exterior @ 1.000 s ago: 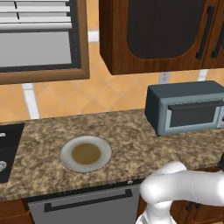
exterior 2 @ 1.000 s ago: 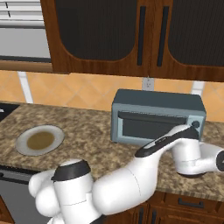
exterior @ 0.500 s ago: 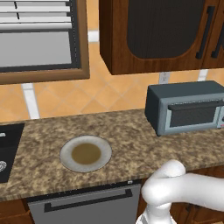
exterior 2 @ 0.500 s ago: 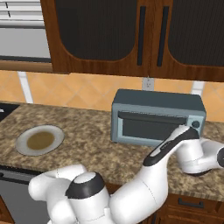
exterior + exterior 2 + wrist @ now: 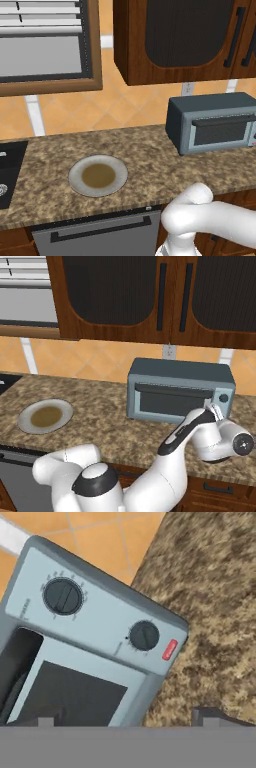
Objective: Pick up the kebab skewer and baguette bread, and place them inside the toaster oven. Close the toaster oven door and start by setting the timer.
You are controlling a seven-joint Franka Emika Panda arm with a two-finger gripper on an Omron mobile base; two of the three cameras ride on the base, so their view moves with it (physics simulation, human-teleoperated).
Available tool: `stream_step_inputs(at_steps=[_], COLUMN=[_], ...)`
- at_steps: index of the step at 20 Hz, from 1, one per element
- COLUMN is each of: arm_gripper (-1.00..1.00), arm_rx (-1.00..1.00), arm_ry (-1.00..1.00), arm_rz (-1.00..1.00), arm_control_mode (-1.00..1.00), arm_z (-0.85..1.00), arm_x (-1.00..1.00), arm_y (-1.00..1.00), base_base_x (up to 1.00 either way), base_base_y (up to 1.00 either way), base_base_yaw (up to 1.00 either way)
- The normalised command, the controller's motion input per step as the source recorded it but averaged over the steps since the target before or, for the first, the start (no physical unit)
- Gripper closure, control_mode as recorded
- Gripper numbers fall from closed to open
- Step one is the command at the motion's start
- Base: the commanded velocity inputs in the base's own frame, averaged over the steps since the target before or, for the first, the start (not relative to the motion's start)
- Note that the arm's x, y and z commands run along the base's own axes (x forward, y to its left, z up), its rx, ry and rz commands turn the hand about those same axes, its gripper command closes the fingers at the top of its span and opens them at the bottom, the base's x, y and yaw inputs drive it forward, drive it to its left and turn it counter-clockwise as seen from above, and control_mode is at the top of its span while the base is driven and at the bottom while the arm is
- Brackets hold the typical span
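I kept the hand (image 5: pixel 125 714) spread and empty before the toaster oven (image 5: pixel 180 388), its door (image 5: pixel 167 402) shut, so the lower knob (image 5: pixel 144 635) sat at twelve o'clock, apparently the timer. An empty plate (image 5: pixel 45 416) sat well apart along the counter (image 5: pixel 107 416).

Toaster oven (image 5: pixel 215 122) cropped at the left base view's right edge; interior hidden behind dark glass.
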Motion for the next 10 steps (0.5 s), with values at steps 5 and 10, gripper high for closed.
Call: stream_step_inputs(at_steps=[5,10], arm_gripper=[-1.00,-1.00], arm_rx=[0.23,0.24], arm_ry=[0.00,0.00], arm_rz=[-0.02,0.00], arm_control_mode=[-1.00,-1.00], arm_z=[0.00,-0.01], arm_x=[0.23,0.16], arm_y=[-0.16,-0.50], base_base_x=[0.00,0.00], base_base_y=[0.00,0.00], base_base_yaw=[0.00,0.00])
